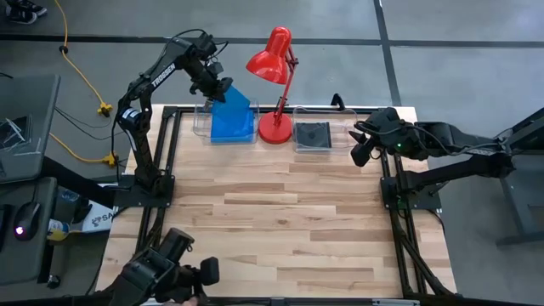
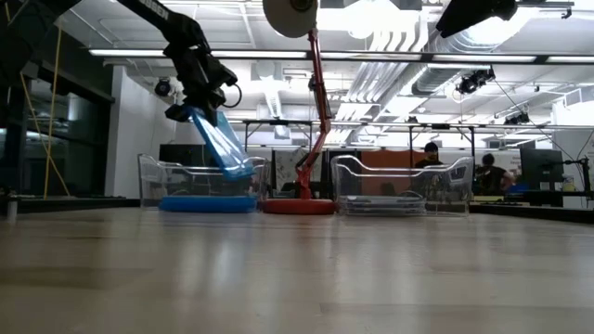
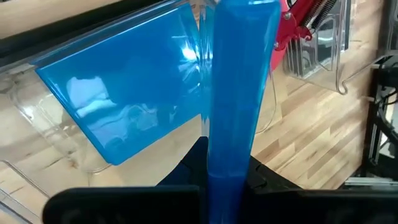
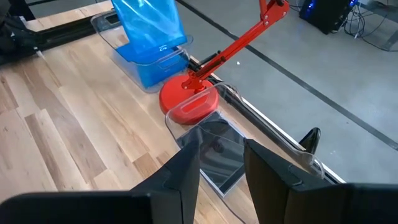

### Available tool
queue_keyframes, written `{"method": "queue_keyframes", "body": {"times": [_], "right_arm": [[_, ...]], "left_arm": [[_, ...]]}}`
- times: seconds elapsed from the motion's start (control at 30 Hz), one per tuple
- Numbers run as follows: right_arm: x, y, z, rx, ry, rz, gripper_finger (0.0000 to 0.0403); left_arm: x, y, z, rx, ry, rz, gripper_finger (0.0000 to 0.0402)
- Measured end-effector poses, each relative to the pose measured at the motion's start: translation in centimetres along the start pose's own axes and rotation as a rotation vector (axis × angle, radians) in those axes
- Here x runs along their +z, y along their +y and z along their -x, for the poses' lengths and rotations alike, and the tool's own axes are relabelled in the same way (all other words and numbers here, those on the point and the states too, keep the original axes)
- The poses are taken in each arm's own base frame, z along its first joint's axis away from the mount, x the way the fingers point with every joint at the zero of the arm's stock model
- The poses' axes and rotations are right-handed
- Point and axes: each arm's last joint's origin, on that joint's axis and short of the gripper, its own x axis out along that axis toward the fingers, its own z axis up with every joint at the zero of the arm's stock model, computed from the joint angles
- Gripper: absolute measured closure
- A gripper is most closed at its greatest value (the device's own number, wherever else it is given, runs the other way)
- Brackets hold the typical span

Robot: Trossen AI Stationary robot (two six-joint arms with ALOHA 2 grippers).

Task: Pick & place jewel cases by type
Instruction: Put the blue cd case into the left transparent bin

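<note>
Left gripper [image 1: 223, 87] clamped on a blue jewel case [image 1: 235, 100], tilted over the clear tray [image 1: 202, 127] left of the red lamp [image 1: 275, 129], above more blue cases. Right gripper [image 4: 221, 163] part open, empty, near the right tray [image 1: 297, 148] holding a dark case [image 1: 312, 134].

Table [image 1: 280, 229] is pale wood planks, smooth with a soft sheen, and the low view shows light reflecting off it. Both trays [image 1: 202, 127] [image 4: 205, 134] are clear glossy plastic. The blue case [image 3: 239, 93] in the left gripper [image 1: 217, 91] looks like see-through glossy plastic, same for the blue one [image 3: 118, 93] under it, which throws bright glare. The dark case [image 1: 312, 134] is shiny too. Lamp [image 1: 270, 59] is glossy red, looks like painted metal. Arms are matt black.
</note>
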Motion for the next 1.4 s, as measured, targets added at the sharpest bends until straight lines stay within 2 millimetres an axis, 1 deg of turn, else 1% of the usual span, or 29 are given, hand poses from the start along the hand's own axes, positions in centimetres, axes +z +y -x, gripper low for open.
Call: {"method": "queue_keyframes", "body": {"times": [0.13,0.2,0.3,0.4,0.57,0.83,1.2,1.3,1.4], "right_arm": [[0.0,0.0,0.0,0.0,0.0,0.001,0.0295],[0.0,0.0,0.0,-0.001,0.001,0.001,0.0295],[0.0,0.0,0.0,-0.001,0.001,0.008,0.0295],[0.0,0.0,0.0,-0.001,0.0,0.008,0.0295],[0.0,0.0,0.0,0.004,0.002,0.008,0.0295],[0.0,0.0,0.0,0.01,0.006,0.009,0.0295],[-0.2,0.0,0.0,0.004,0.02,0.03,0.0295],[-0.2,-0.1,0.0,0.003,0.022,0.043,0.0295],[-0.2,-0.1,0.0,0.003,0.021,0.047,0.0295]], "left_arm": [[-0.1,-0.4,-0.2,0.01,0.004,0.009,0.0388],[-0.1,-0.4,-0.7,0.021,0.011,0.017,0.0388],[-0.6,-0.4,-2.2,0.027,0.062,0.037,0.0388],[-0.7,-0.4,-3.8,0.032,0.071,0.049,0.0388],[-0.5,-0.6,-5.2,0.008,0.044,0.035,0.037],[-0.8,-0.3,-5.3,0.047,0.062,0.012,0.0361],[-2.2,0.0,-5.1,0.091,0.197,-0.075,0.0354],[-2.4,0.0,-5.1,0.106,0.218,-0.096,0.0334],[-2.6,-0.5,-5.4,0.125,0.229,-0.13,0.0298]]}}
